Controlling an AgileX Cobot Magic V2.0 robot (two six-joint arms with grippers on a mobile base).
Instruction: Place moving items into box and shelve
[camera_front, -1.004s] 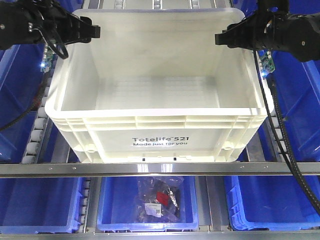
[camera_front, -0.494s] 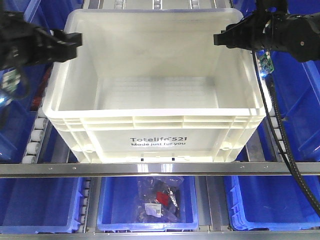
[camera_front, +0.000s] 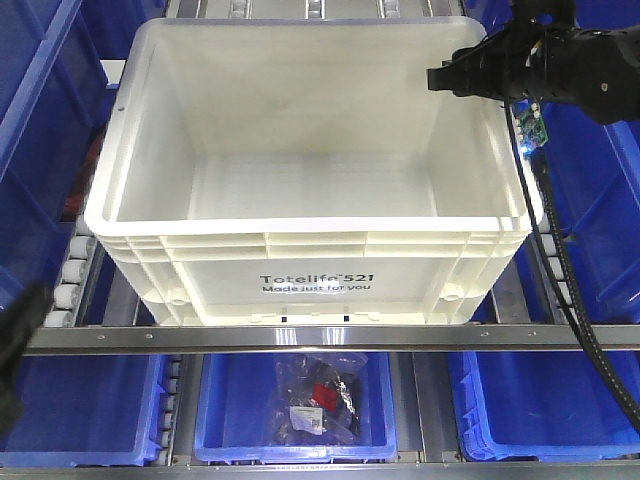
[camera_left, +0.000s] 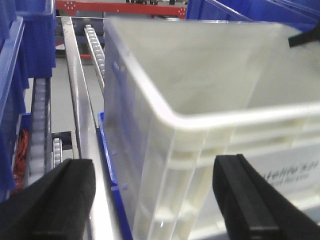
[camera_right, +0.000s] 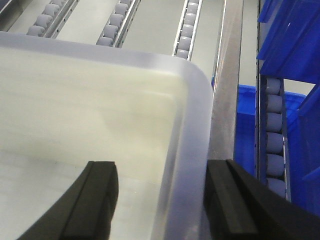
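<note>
— Where's the box?
— On the roller shelf, empty; no toys visible.
— The grippers?
— Right gripper, jaws wide, straddles its right-hand rim. Left gripper, also wide, hangs off the box's left front corner, farther away.

The front-facing view looks down from above onto the white box. The left wrist view sits low and close beside its front left corner. The right wrist view peers steeply down, very near, over its far right rim
</note>
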